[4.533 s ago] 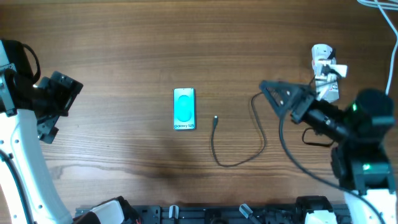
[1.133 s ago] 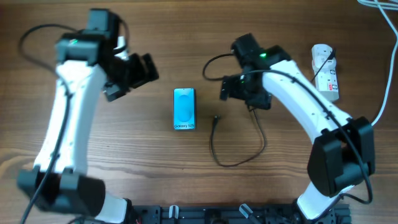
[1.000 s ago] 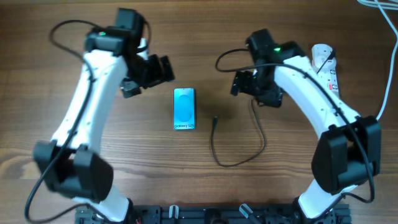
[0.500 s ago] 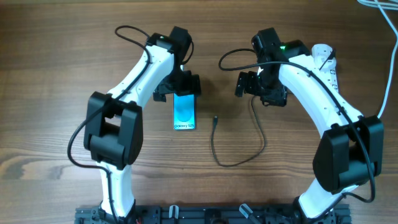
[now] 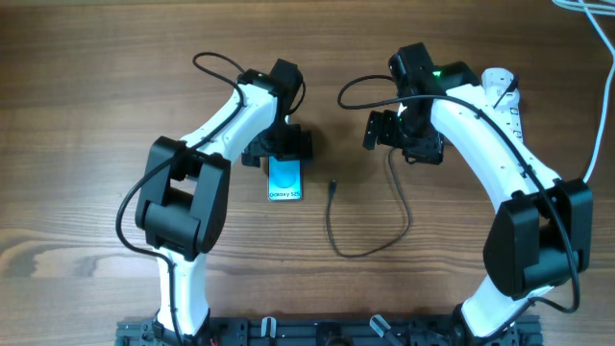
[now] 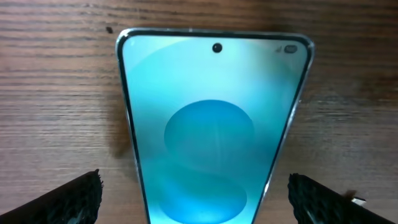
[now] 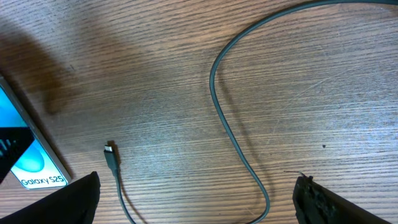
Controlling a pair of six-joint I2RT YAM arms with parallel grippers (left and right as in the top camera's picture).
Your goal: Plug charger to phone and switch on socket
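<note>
The phone (image 5: 284,180) lies flat on the wooden table, cyan screen up, "Galaxy" text at its near end. My left gripper (image 5: 279,152) hovers over its far end, open, one finger on each side of the phone (image 6: 211,130), not touching. The charger cable (image 5: 399,207) loops across the table; its connector tip (image 5: 332,184) lies just right of the phone. My right gripper (image 5: 402,135) is open above the cable (image 7: 227,124), with the tip (image 7: 111,154) at lower left and the phone's corner (image 7: 34,163) at the left edge. The socket (image 5: 504,108) lies at far right.
A white lead (image 5: 598,38) runs along the far right corner of the table. Both arms arch in from the near edge toward the middle. Bare wood surrounds the phone and cable.
My left arm swung in from the far left and settled over the phone's far end. My right arm moved from the right to above the cable and has held there for half a second.
</note>
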